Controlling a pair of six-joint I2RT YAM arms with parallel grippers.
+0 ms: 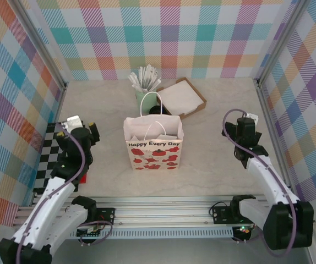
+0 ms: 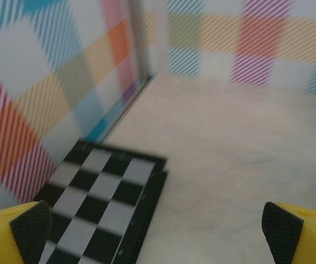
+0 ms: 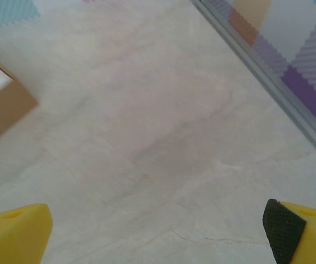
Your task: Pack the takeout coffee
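The takeout coffee [image 1: 155, 110] is a dark round lid just behind the gift bag, mostly hidden by the bag. The white paper bag [image 1: 153, 144], printed "Happy Every Day" with red flowers, stands open in the middle of the table. My left gripper [image 1: 85, 132] hovers at the table's left side, far from the bag. In the left wrist view it [image 2: 158, 239] is open over a checkered mat and tabletop, with nothing between its fingers. My right gripper [image 1: 245, 131] hangs at the right side. Its wrist view shows it [image 3: 158, 234] open and holding nothing.
A pale green cup of white-wrapped sticks [image 1: 145, 85] and a brown box of white napkins [image 1: 182, 98] stand behind the bag. A black-and-white checkered mat [image 1: 49, 162] [image 2: 94, 192] lies by the left wall. A corner of the brown box [image 3: 4, 107] edges the right wrist view.
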